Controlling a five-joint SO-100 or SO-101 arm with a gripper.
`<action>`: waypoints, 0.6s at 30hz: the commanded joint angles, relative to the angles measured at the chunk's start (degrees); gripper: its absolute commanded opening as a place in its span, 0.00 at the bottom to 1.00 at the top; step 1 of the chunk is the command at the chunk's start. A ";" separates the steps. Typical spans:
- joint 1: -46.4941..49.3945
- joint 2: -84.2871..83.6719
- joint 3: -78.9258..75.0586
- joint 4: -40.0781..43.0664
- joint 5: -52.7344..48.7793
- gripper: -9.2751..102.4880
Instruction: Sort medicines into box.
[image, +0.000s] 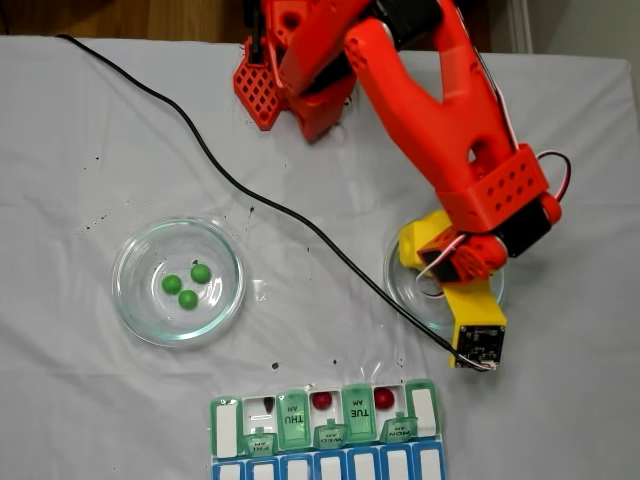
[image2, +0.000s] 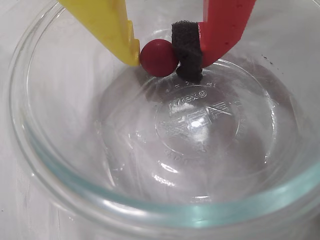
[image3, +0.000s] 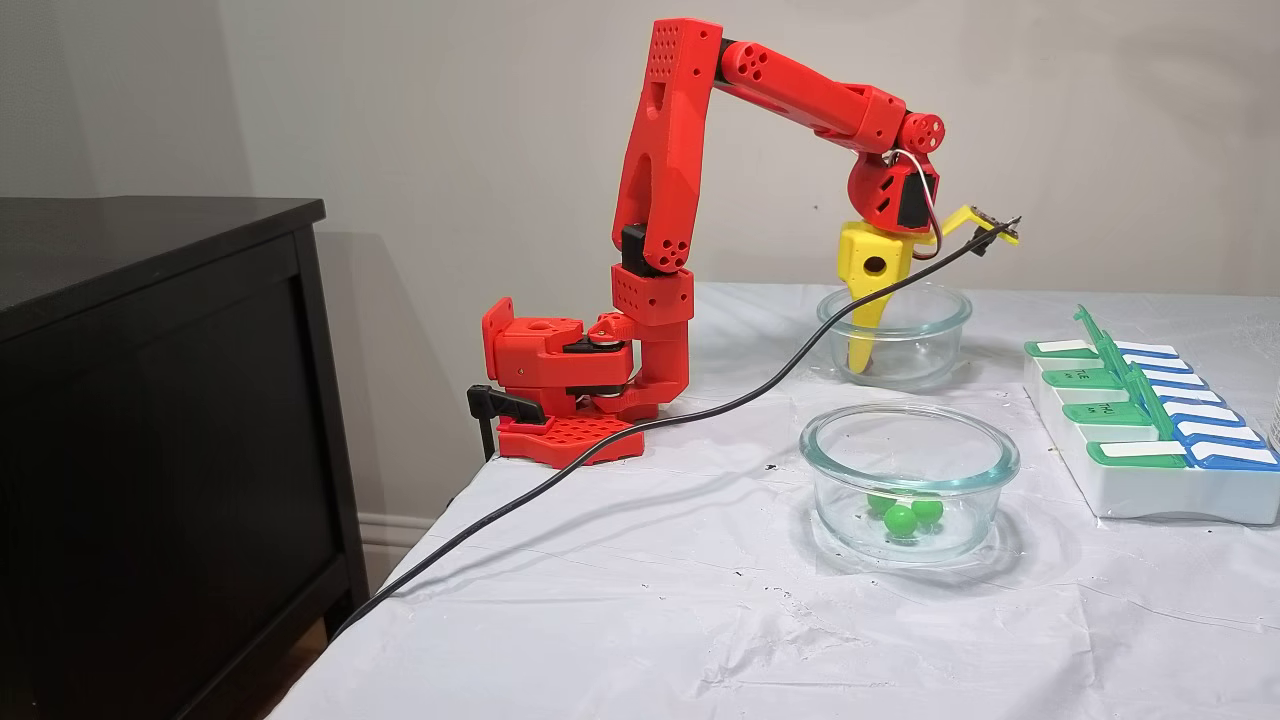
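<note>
My wrist view: gripper (image2: 159, 60) clamped on red ball (image2: 158, 58), yellow finger (image2: 107, 25) and red finger's black pad (image2: 187, 47) both touching it, low inside Pyrex glass dish (image2: 165, 212). I see three green balls (image: 187, 284) in second glass dish (image: 130, 300). Farther off, pill organiser (image: 325, 430) holds two red balls (image: 321, 401) in open compartments
</note>
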 joint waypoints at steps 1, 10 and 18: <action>0.35 0.35 0.44 -0.79 0.26 0.20; 0.53 0.62 1.14 -2.11 2.20 0.08; 0.26 2.20 1.67 -3.34 2.64 0.08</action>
